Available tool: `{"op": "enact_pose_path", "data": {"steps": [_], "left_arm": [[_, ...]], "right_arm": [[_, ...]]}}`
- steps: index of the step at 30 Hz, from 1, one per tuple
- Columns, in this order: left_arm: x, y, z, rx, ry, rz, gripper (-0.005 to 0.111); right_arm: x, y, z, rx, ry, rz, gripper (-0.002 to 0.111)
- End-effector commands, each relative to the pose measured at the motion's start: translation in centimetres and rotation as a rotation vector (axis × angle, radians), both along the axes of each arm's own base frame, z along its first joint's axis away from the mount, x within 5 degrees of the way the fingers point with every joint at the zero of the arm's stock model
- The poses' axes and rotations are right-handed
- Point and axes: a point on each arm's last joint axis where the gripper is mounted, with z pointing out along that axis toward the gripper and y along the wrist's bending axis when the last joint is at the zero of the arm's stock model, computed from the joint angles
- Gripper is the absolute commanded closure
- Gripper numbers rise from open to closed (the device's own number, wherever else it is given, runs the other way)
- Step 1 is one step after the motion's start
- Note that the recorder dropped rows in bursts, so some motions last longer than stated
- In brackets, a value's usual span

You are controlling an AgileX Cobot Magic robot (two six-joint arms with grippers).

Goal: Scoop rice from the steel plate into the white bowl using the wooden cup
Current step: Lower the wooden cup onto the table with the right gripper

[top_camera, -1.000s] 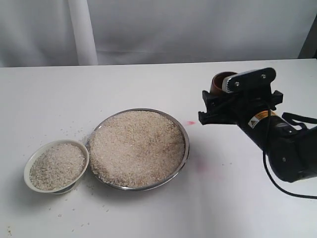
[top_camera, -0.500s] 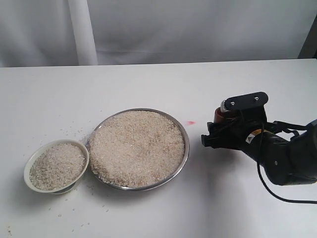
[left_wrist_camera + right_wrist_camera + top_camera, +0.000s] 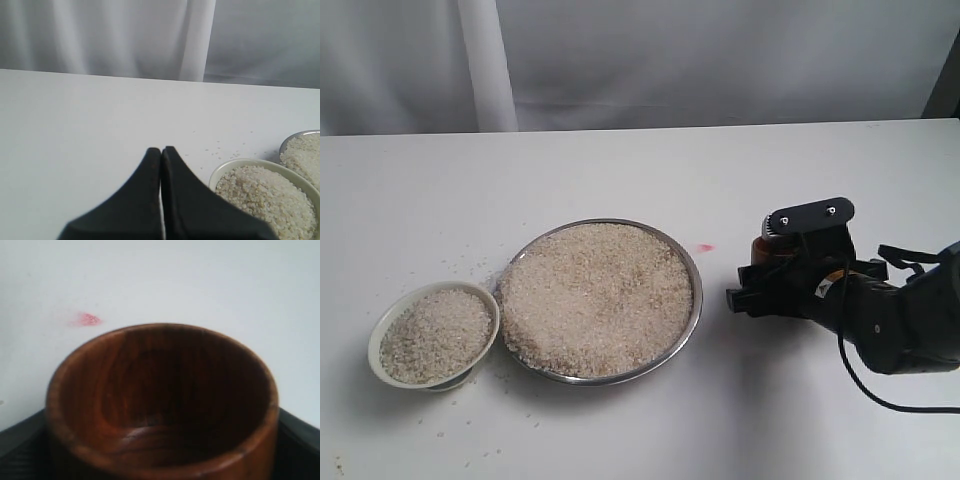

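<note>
On a white table backed by pale grey drapery, the steel plate sits heaped with rice, its rim touching the white bowl on the left, which is itself filled with grains. Loose grains dot the surface around both, and a small pink mark lies just right of the plate.

To the plate's right, the right gripper has its jaws spread wide around the wooden cup, clamping it upright on both sides. From the exterior camera the gripper's black body hides nearly all of the cup, leaving a brown sliver, and whether its base touches the table cannot be told. The wrist view cuts off the cup's lower half and shows only wood grain inside.

The left gripper, its fingers pressed together and holding nothing, hangs near the bowl.

A second earlier the right gripper carried the cup higher and farther back; it has since sunk to table level. Plate and bowl have not moved.
</note>
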Motion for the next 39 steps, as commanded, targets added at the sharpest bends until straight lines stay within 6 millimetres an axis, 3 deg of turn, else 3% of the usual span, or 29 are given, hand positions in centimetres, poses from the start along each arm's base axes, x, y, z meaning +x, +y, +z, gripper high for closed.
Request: {"op": "enact_pose_path", "data": {"steps": [1, 4, 7, 16, 19, 31, 39], "left_arm": [[0.0, 0.0, 0.0, 0.0, -0.006, -0.006, 0.107], [0.0, 0.0, 0.0, 0.0, -0.006, -0.006, 0.107], [0.0, 0.0, 0.0, 0.002, -0.006, -0.006, 0.107], [0.0, 0.0, 0.0, 0.002, -0.006, -0.006, 0.107], [0.0, 0.0, 0.0, 0.002, -0.006, -0.006, 0.107], [0.0, 0.0, 0.0, 0.002, -0.006, -0.006, 0.107], [0.0, 0.0, 0.0, 0.002, -0.006, -0.006, 0.107]], "right_arm": [[0.0, -0.2, 0.0, -0.009, 0.001, 0.005, 0.108], [-0.1, -0.1, 0.0, -0.017, 0.003, 0.028, 0.108], [-0.1, 0.0, 0.0, -0.018, 0.003, 0.032, 0.099], [-0.9, -0.6, 0.1, -0.028, -0.102, 0.041, 0.037], [-0.9, -0.7, 0.1, -0.028, -0.109, 0.037, 0.024], [-0.8, -0.6, 0.2, -0.024, -0.125, 0.036, 0.018], [-0.9, -0.5, 2.0, 0.003, -0.166, 0.037, 0.018]]}}
